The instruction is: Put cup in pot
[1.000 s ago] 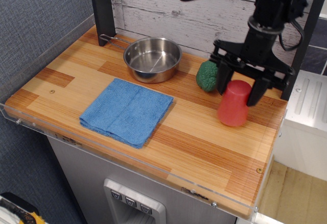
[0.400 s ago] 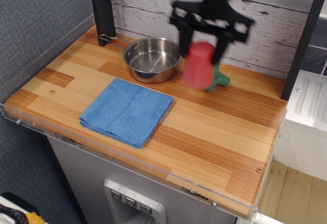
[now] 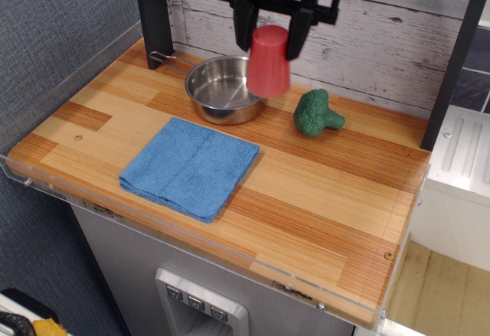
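Nearest to us, the wooden counter (image 3: 306, 213) runs out to a clear plastic lip along its front edge. On its left half we see 1 blue cloth (image 3: 191, 166), folded and lying flat, well apart from everything on the right.

Behind the cloth sits the pot (image 3: 218, 91), a shiny steel bowl with a thin wire handle reaching back and left toward the dark post. It stands upright and we see nothing lying in its visible part. To its right, apart from it, a green broccoli toy (image 3: 315, 113) rests on the wood.

Above the pot's right rim we see the cup (image 3: 269, 61), red and tapered, hanging upside down with its wide mouth lowest. It is off the counter and hides part of the pot's far right rim from us; we cannot tell how high above the rim it hangs.

Farthest back and highest, the gripper (image 3: 270, 30) comes down from the top edge, pointing straight down. Its 2 black fingers (image 3: 244, 24) stand on either side of the cup's narrow upper end, closed in on it and holding it. The arm above is cut off by the frame.
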